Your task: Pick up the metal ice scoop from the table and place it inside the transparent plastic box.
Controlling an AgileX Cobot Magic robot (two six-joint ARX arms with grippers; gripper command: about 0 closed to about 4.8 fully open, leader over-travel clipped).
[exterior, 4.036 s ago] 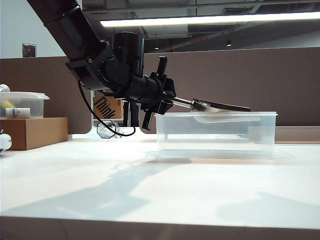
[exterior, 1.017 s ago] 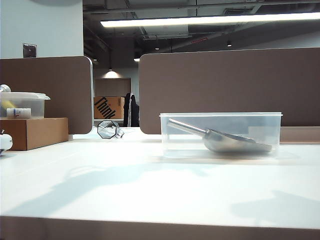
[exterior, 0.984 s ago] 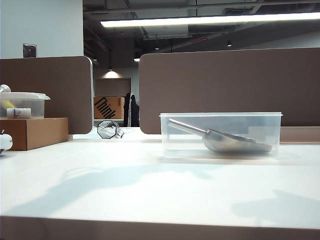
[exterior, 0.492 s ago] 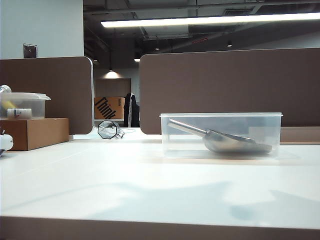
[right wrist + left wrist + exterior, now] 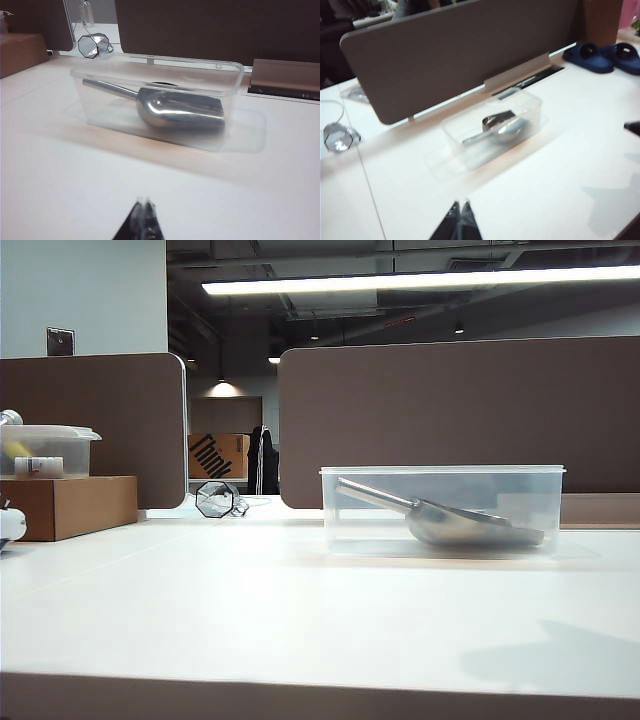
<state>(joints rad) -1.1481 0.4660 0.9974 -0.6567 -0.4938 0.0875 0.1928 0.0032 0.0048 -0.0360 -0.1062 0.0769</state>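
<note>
The metal ice scoop (image 5: 470, 525) lies inside the transparent plastic box (image 5: 440, 508) on the white table (image 5: 300, 610), bowl to the right and handle slanting up to the left. The left wrist view shows the scoop (image 5: 502, 128) in the box (image 5: 492, 125) from well above and away. My left gripper (image 5: 461, 203) is shut and empty, far from the box. The right wrist view shows the scoop (image 5: 175, 107) in the box (image 5: 157, 97) close ahead of my right gripper (image 5: 145, 201), which is shut and empty. Neither arm shows in the exterior view.
A cardboard box (image 5: 65, 505) with a small lidded tub (image 5: 45, 448) on it stands at the left. A faceted glass object (image 5: 215, 498) lies behind. Brown partition panels (image 5: 450, 410) close the table's far edge. Blue slippers (image 5: 605, 55) lie beyond the box.
The scoop, held over the box four seconds ago, has lain inside it since, and the left arm has left the exterior view. Its shadow has slid off the table over the last second.
</note>
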